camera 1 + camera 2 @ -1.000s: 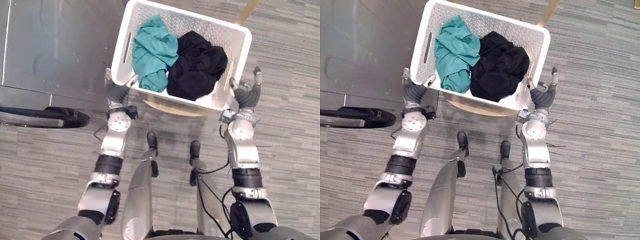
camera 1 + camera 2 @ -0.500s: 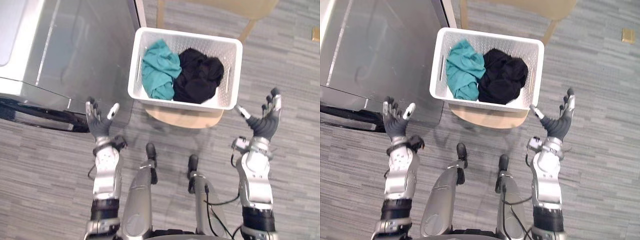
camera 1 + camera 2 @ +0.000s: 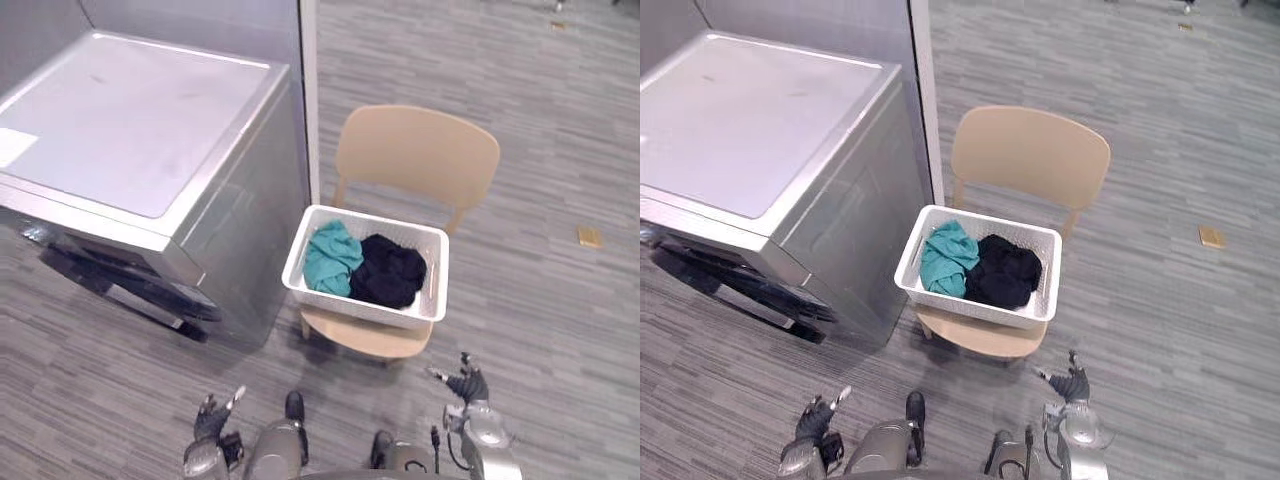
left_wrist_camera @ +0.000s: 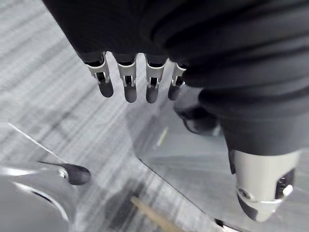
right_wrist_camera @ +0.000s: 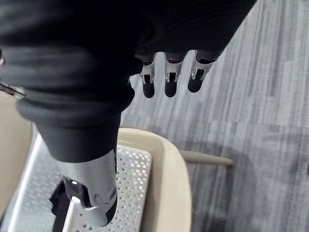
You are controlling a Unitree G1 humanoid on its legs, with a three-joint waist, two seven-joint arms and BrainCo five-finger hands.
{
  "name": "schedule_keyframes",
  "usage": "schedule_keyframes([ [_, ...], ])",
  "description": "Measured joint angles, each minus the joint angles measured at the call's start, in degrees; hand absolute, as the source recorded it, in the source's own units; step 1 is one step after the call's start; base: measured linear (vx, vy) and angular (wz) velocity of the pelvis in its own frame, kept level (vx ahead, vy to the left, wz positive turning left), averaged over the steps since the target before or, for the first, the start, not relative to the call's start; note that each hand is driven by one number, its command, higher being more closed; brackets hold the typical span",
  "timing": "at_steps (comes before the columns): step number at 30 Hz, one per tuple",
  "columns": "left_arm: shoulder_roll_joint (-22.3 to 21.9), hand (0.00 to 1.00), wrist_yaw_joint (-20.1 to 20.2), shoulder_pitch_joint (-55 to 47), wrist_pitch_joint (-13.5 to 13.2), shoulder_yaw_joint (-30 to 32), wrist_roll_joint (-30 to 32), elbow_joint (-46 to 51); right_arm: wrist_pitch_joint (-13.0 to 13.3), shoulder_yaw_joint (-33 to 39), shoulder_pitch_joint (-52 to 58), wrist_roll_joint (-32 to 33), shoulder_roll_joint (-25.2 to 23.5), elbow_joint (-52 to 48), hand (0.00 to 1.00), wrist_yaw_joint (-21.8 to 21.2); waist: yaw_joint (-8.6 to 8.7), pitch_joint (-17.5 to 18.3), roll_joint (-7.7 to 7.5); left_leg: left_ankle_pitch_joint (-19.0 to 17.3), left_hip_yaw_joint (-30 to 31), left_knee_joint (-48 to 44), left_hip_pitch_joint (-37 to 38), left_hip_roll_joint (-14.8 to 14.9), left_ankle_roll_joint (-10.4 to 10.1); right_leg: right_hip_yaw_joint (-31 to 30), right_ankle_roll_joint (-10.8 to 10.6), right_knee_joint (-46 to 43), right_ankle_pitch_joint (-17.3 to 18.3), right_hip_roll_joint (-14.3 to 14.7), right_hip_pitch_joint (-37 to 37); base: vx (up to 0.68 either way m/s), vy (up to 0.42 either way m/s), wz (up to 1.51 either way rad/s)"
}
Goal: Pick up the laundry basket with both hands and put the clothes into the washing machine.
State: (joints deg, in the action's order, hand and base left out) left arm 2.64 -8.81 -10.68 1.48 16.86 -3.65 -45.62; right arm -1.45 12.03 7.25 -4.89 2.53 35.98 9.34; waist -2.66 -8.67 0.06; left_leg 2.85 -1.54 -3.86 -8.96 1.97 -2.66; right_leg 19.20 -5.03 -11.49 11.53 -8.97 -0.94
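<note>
Laundry basket unheld; left hand and right hand splayed.

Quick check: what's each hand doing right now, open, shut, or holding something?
Left hand: open, fingers straight, holding nothing.
Right hand: open, fingers straight, holding nothing.

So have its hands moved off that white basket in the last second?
Yes. The left hand and right hand drew back from the basket on the chair, toward the robot.
</note>
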Motion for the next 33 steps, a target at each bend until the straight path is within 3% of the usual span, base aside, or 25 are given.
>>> schedule_keyframes([
  [4, -0.26, 0.00, -0.03, 1.11, -0.55, 0.75, -0.01, 0.13, 0.13, 0.59, -1.92, 0.27, 0.58, 2.53, 0.00, -0.62, -1.13, -0.14, 0.00, 3.42, 2.41, -1.54, -4.49, -1.46, 0.26, 6.59, -0.33, -2.74, 0.87, -1.34, 0.83, 0.00, -0.007, 0.80],
  [5, -0.17, 0.00, -0.07, 1.47, -0.73, 0.74, -0.02, -0.01, 0.22, 1.35, -3.28, 0.32, 1.13, 4.44, 0.00, -0.63, -1.11, -0.20, -0.46, 2.75, -1.45, -1.17, -5.56, -0.90, -0.29, 9.10, 0.04, -2.77, 0.61, -2.42, 1.68, -0.03, 0.071, 0.80],
  [6, 0.00, 0.00, -0.11, 1.95, -0.63, 0.83, -0.02, -1.39, 0.23, 2.70, -6.24, 0.31, 1.86, 7.58, 0.00, -0.57, -1.14, -0.56, -1.01, -0.57, -10.16, -6.21, -6.71, 1.11, 2.63, 11.60, -0.24, -3.08, 0.40, -4.28, 1.65, 0.00, 0.096, 0.63],
  [7, 0.02, 0.00, -0.11, 2.00, -0.62, 0.83, -0.02, -1.80, 0.20, 2.70, -6.60, 0.30, 2.13, 8.04, 0.00, -0.56, -1.08, -0.62, -1.10, -1.17, -11.63, -7.38, -6.68, 1.72, 3.36, 12.07, -0.34, -3.42, 0.34, -4.79, 1.63, 0.07, 0.125, 0.62],
  [8, 0.00, 0.00, -0.12, 2.12, -0.58, 0.85, -0.02, -3.02, 0.00, 2.77, -7.84, 0.22, 2.92, 8.97, 0.00, -0.55, -0.66, -0.98, -1.70, -3.45, -16.71, -10.65, -6.27, 4.48, 4.12, 13.69, -0.87, -5.03, 0.03, -6.96, 0.98, 0.10, 0.131, 0.74],
  [9, -0.03, 0.00, -0.20, 2.16, -0.56, 0.83, 0.00, -3.47, -0.08, 2.75, -8.29, -0.13, 4.10, 9.71, 0.00, -0.55, 0.53, -0.74, -1.41, -3.56, -21.15, -10.84, -5.06, 8.00, 4.28, 15.13, -1.45, -6.43, -0.29, -8.48, 0.01, 0.09, 0.138, 0.86],
  [10, -0.04, 0.00, -0.25, 2.32, -0.57, 0.77, 0.01, -3.47, -0.13, 2.73, -8.38, -0.25, 4.71, 9.93, 0.00, -0.55, 0.91, -0.38, -0.82, -3.30, -22.76, -9.90, -4.78, 9.35, 3.98, 15.89, -1.85, -6.70, -0.51, -8.85, -0.33, 0.09, 0.172, 0.84],
  [11, 0.36, 0.00, -0.39, 3.36, -0.65, 0.71, 0.19, -3.45, -0.24, 2.85, -9.15, -0.32, 5.85, 10.72, 0.00, -0.60, 1.18, 0.03, -0.13, -3.35, -23.19, -9.41, -4.49, 8.29, 1.81, 17.19, -3.57, -6.15, -1.59, -10.02, -0.93, 0.09, 0.227, 0.62],
  [14, 3.85, 0.00, -0.59, 6.44, -0.94, -1.84, 2.26, -3.45, -0.29, 2.81, -11.13, -0.38, 3.65, 11.16, 0.00, -0.88, 1.35, -0.14, -1.76, -3.40, -20.15, -8.51, -5.53, 3.94, 2.15, 20.07, -5.13, -2.93, -6.12, -11.63, -2.98, 0.09, 0.257, 0.63],
  [16, 4.38, 0.00, -0.17, 6.73, -1.46, -3.32, 3.40, -3.47, -0.31, 2.80, -11.14, -0.44, 3.34, 12.25, 0.00, -1.25, 1.54, -0.20, -1.65, -5.02, -18.77, -10.08, -4.64, 2.27, 3.57, 19.56, -4.99, -6.36, -7.53, -13.85, -4.10, 0.06, 0.253, 0.57],
  [17, 4.39, 0.00, -0.05, 6.31, -1.74, -3.53, 4.33, -3.61, -0.47, 2.67, -11.36, -0.56, 3.34, 12.83, 0.00, -1.81, 1.12, -0.51, -1.34, -7.76, -18.39, -10.49, -3.39, 1.44, 4.35, 18.16, -4.90, -12.05, -7.57, -16.38, -3.43, 0.00, 0.236, 0.18],
  [18, 4.35, 0.00, -0.04, 5.64, -1.76, -3.81, 4.58, -3.75, -1.27, 2.11, -11.91, -1.00, 3.38, 12.80, 0.00, -1.90, 0.30, -0.86, -1.14, -9.14, -17.96, -10.37, -2.30, 0.17, 4.27, 15.67, -0.84, -19.71, -8.42, -19.61, -0.24, 0.00, 0.278, 0.11],
  [19, 4.27, 0.00, -0.04, 5.12, -1.76, -4.00, 4.59, -3.74, -1.46, 1.42, -12.04, -1.41, 3.53, 12.79, 0.00, -1.84, 0.43, -1.04, -0.83, -9.31, -17.84, -9.92, -1.87, -0.16, 4.40, 13.49, 4.29, -23.62, -8.27, -20.48, 2.25, -0.01, 0.199, 0.12],
  [20, 4.34, 0.00, -0.13, 4.72, -1.72, -3.99, 4.57, -3.70, -1.45, 0.01, -12.03, -1.78, 3.53, 12.74, 0.00, -1.84, 0.62, -1.43, -0.30, -9.31, -16.83, -8.61, -1.27, -0.69, 4.51, 6.99, 5.95, -28.64, -4.41, -18.49, 6.71, 0.01, 0.171, 0.33],
  [22, 4.53, 0.00, -0.25, 4.34, -1.72, -3.94, 4.53, -3.66, -1.46, -2.27, -11.75, -1.93, 3.24, 12.57, 0.00, -1.83, 1.87, -2.35, 0.29, -9.08, -13.90, -5.33, 0.32, -2.12, 4.46, -2.59, 1.78, -29.53, 1.51, -9.66, 11.51, 0.04, 0.125, 0.58],
  [23, 4.45, 0.00, -0.26, 3.84, -1.71, -3.97, 4.49, -3.64, -1.46, -2.87, -11.59, -1.89, 3.22, 12.44, 0.00, -1.82, 2.00, -2.54, 0.26, -9.08, -13.56, -4.32, 1.08, -2.55, 4.47, -4.44, 1.49, -28.34, 2.46, -7.57, 12.30, 0.07, 0.045, 0.67],
  [24, 4.04, 0.00, -0.41, 3.85, -1.77, -4.02, 4.44, -3.41, -1.43, -4.16, -11.04, -1.88, 3.25, 11.86, 0.00, -1.79, 2.00, -2.76, 0.24, -8.97, -12.53, -2.83, 2.29, -3.54, 4.28, -7.62, 0.91, -23.35, 3.34, -2.28, 13.57, 0.09, 0.012, 0.66],
  [25, 3.91, 0.00, -0.50, 3.90, -1.78, -4.10, 4.43, -3.41, -1.44, -4.76, -11.03, -1.88, 3.26, 11.61, 0.00, -1.75, 1.97, -3.23, 0.19, -8.67, -11.74, -2.63, 2.73, -4.03, 3.81, -9.52, 0.84, -19.69, 3.31, 0.33, 13.86, 0.08, -0.028, 0.71],
  [26, 3.89, 0.00, -0.63, 4.14, -1.80, -4.31, 4.43, -3.41, -1.45, -5.26, -10.97, -1.88, 3.28, 11.10, 0.00, -1.77, 2.08, -3.43, 0.17, -8.50, -11.19, -2.78, 2.69, -4.40, 3.55, -10.74, 1.06, -17.69, 3.16, 1.52, 13.85, 0.06, -0.043, 0.90],
  [27, 3.91, 0.00, -1.21, 4.63, -1.78, -5.28, 4.59, -3.40, -1.44, -6.47, -9.90, -2.00, 3.26, 8.59, 0.00, -1.73, 2.47, -3.54, -0.14, -8.30, -9.32, -3.47, 1.69, -5.63, 3.23, -13.06, 3.16, -14.71, 1.78, 2.44, 14.41, 0.04, -0.051, 0.99],
  [29, 2.79, 0.00, -1.45, 4.53, -1.92, -5.54, 4.59, -3.33, -1.40, -8.19, -9.22, -1.99, 3.33, 6.45, 0.00, -1.88, 3.21, -3.38, 0.32, -8.16, -7.27, -3.83, 1.73, -5.99, 2.97, -11.74, 3.87, -14.12, 0.81, 2.35, 13.56, 0.14, -0.075, 1.04],
  [31, 2.18, 0.00, -1.50, 3.80, -1.93, -5.45, 4.57, -3.18, -1.13, -10.60, -9.43, -2.19, 2.39, 2.80, 0.00, -2.20, 1.88, -3.39, 0.62, -6.39, -6.40, -2.71, 1.60, -5.21, 1.67, -9.94, 4.36, -12.17, 0.30, 2.86, 12.41, 0.19, -0.086, 0.45],
  [33, 1.91, 0.00, -1.48, 2.68, -1.91, -5.43, 4.57, -3.19, -0.78, -13.99, -10.22, -2.45, 0.55, -0.32, 0.00, -2.55, 1.56, -3.30, 0.40, -3.62, -5.19, -1.24, 2.10, -4.50, 3.00, -7.45, 4.75, -9.79, 0.00, 3.70, 10.57, 0.20, -0.132, 0.41],
])
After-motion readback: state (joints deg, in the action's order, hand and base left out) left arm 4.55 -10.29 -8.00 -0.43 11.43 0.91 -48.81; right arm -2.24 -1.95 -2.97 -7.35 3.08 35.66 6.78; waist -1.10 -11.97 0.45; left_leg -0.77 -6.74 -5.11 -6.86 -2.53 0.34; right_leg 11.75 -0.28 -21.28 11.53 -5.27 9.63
